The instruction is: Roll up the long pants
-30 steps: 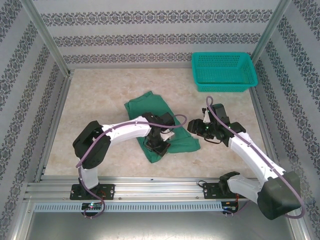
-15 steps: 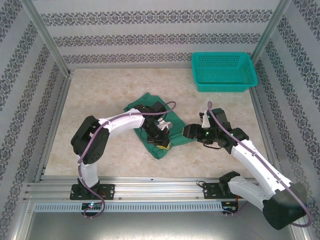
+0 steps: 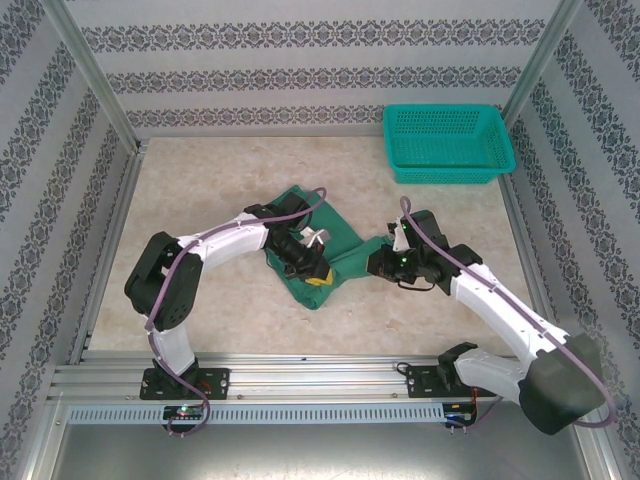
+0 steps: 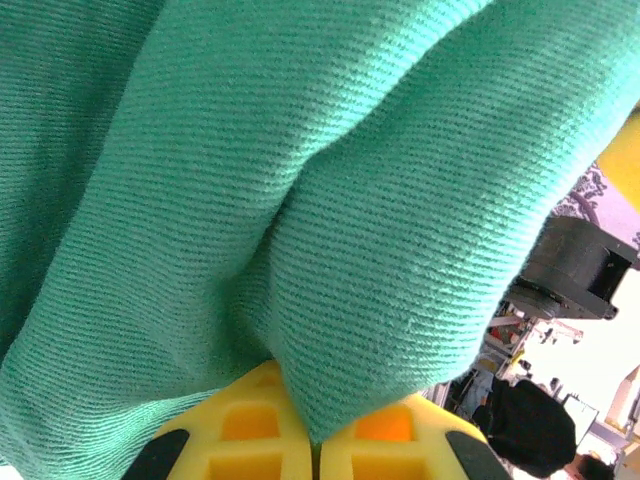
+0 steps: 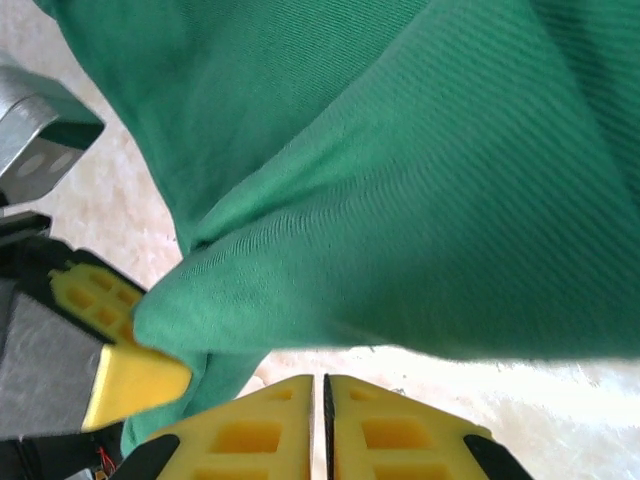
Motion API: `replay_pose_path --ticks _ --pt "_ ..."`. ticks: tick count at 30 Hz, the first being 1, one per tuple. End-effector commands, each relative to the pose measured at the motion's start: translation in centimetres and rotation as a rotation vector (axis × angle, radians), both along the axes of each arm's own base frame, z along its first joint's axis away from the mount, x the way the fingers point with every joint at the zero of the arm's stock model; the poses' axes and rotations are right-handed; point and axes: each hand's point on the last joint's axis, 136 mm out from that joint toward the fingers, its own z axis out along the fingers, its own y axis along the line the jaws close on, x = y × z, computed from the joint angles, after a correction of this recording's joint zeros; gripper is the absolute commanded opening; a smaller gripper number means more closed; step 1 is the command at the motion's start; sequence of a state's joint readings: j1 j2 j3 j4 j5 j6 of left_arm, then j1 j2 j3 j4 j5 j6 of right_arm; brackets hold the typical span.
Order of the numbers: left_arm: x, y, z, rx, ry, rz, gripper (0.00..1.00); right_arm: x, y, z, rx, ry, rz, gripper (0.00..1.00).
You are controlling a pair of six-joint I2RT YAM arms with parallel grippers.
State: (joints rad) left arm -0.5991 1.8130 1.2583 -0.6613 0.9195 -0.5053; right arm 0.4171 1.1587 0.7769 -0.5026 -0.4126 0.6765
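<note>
Top view: long pants [image 3: 343,250] lie bunched in the middle of the worktop [image 3: 200,200], a dark green heap running from upper left to lower right of centre. A teal basket [image 3: 447,174] sits at the upper right, well apart from the cloth.

Left tool [image 3: 316,274] is on the lower part of the heap, its arm reaching in from the left. In the left wrist view its yellow fingers [image 4: 250,430] are pressed together at the bottom edge, pinching a fold of the pants. The cloth rises from between them and covers most of the frame.

Right tool [image 3: 379,262] is at the right edge of the heap, touching or just beside the cloth; I cannot tell which from above. In the right wrist view its fingers [image 5: 255,430] are slightly apart at bottom centre. The cloth edge hangs just beyond the tips, with a strip of pale worktop showing between. One of the left tool's yellow fingers [image 5: 125,378] shows at lower left, against the cloth.
</note>
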Motion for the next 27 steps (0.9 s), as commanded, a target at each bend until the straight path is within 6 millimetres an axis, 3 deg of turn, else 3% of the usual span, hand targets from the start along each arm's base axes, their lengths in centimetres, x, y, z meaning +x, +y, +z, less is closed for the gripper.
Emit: replay_pose_path --ticks 1,9,13,20,27 --pt "0.2 -0.4 0.5 -0.052 -0.012 -0.040 0.00 1.7 1.2 0.1 0.002 -0.028 0.028 0.15" --pt "-0.7 1.4 -0.7 0.041 -0.037 -0.105 0.00 5.6 2.5 -2.1 -0.038 -0.013 0.049 0.14" --pt "-0.9 3.2 -2.1 0.158 -0.063 -0.135 0.07 7.3 3.6 -3.3 -0.035 0.010 0.072 0.13" --pt "2.2 9.0 -4.6 0.540 -0.279 -0.124 0.15 9.1 4.8 -6.4 -0.039 0.065 0.089 0.12" --pt "5.0 11.0 -4.2 0.676 -0.434 -0.101 0.25 10.1 5.7 -8.7 -0.040 0.097 0.095 0.09"
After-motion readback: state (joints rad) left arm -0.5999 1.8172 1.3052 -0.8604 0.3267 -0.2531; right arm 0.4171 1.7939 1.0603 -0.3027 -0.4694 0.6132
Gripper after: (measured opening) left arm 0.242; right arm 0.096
